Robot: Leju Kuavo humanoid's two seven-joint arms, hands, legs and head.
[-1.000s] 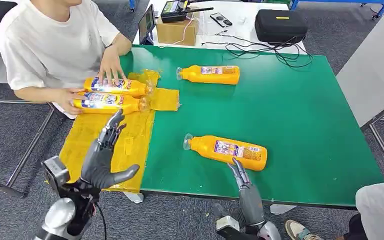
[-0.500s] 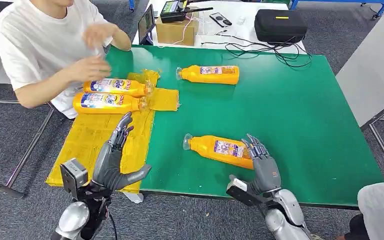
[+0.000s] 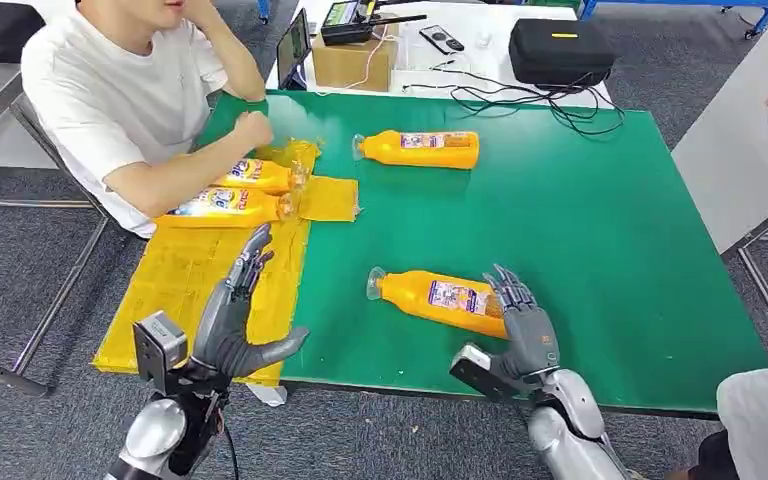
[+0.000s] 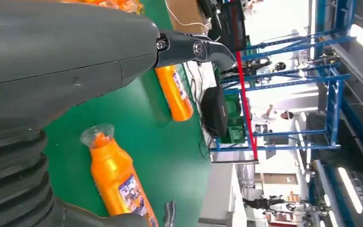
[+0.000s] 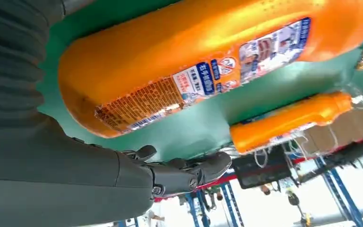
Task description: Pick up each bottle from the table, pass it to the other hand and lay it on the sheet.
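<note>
The green table (image 3: 580, 220) carries everything. A yellow sheet (image 3: 185, 290) covers its left edge; a person (image 3: 120, 100) leans an arm on two bottles (image 3: 235, 190) lying on the sheet's far part. A far bottle (image 3: 420, 148) lies on the table's far half. The near bottle (image 3: 445, 300) lies by the table's front edge, the right hand (image 3: 525, 325) in the air by its base, fingers spread, not gripping. The left hand (image 3: 230, 320) hovers over the sheet's near end, fingers apart, empty.

Above the green tabletop (image 3: 580, 220), the right robot hand (image 3: 525, 325) hovers spread by the near orange bottle's (image 3: 440, 298) base. The left robot hand (image 3: 232, 325) hovers open over the yellow sheet (image 3: 185, 280), where two bottles (image 3: 235, 190) lie beside a person's arm (image 3: 175, 180).
</note>
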